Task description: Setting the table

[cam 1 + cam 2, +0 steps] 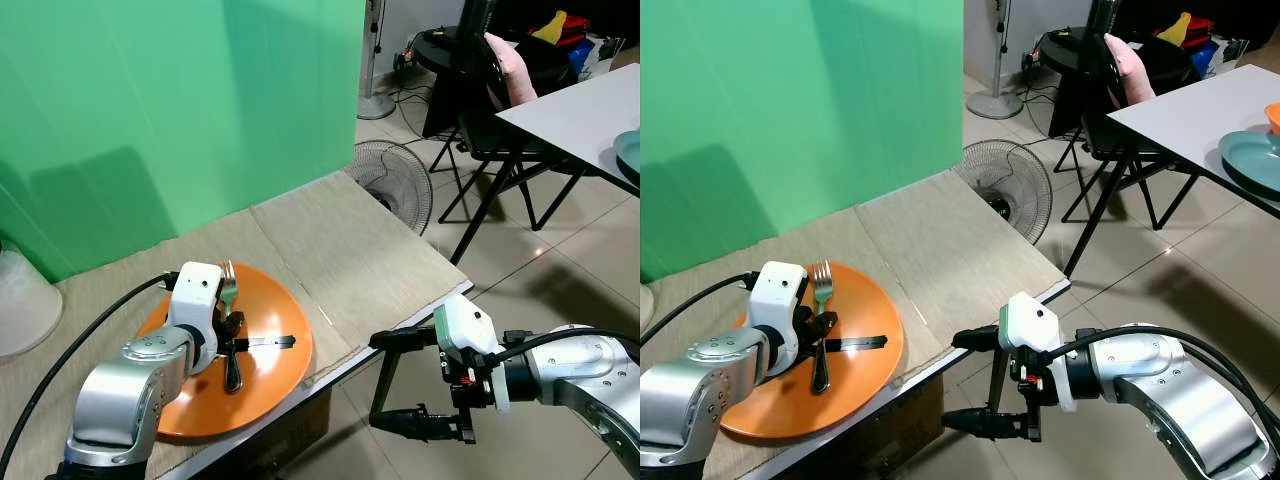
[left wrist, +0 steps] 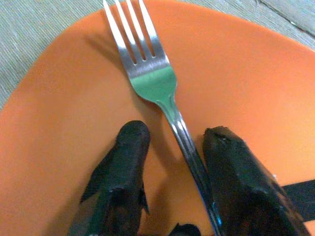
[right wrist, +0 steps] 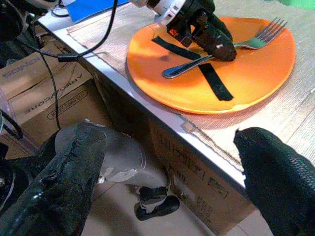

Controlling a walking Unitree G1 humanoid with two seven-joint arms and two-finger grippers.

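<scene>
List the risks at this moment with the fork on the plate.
The left tool straddles the silver metal fork on the round orange plate; the thin handle may slip out on closing. The plate sits near the table edge and could be nudged off. The open right tool hangs beside that edge.

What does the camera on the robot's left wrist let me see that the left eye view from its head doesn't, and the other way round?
Left wrist view: the left gripper's fingers open either side of the fork's neck, and each tine.

Left eye view: the right gripper open beyond the table edge, the green screen, a floor fan and a second table.

Both: fork lying on the orange plate.
</scene>
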